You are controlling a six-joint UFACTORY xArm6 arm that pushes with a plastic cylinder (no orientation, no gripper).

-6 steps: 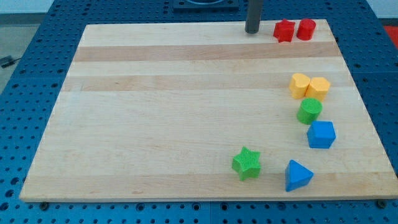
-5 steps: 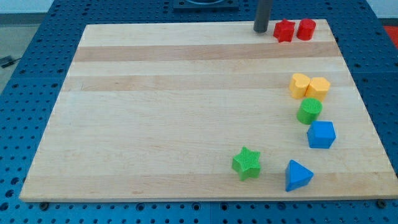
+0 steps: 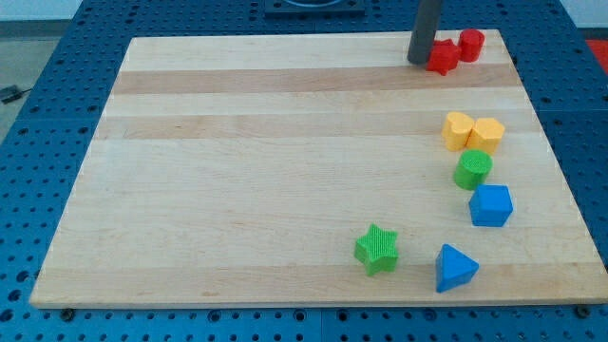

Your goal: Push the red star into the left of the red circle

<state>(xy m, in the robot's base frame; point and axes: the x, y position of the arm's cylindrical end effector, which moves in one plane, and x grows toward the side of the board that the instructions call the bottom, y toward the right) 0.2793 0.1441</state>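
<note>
Rod down at the far right corner of the wooden board (image 3: 285, 142), tip (image 3: 419, 62) planted just off the top edge. No jaws on this effector, just a plain rod, so nothing to open or clamp; tip pressed against the view-left side of the red star (image 3: 443, 59), partly covering it. Red star sits near the top edge, close to the top-right corner. Red circle (image 3: 471, 44) just to the star's right and slightly nearer the top edge; the two look touching or nearly so, can't tell for sure.

Rest of the blocks strung down the right edge, well apart from the tip:
- yellow heart-like block (image 3: 458, 129) touching yellow hexagon (image 3: 487, 134)
- green cylinder (image 3: 472, 169) just below them
- blue cube just below the cylinder
- blue triangle (image 3: 455, 268) near the bottom-right corner
- green star (image 3: 377, 249) to its left, near the bottom edge

Blue perforated table (image 3: 38, 142) around the board on all sides.
</note>
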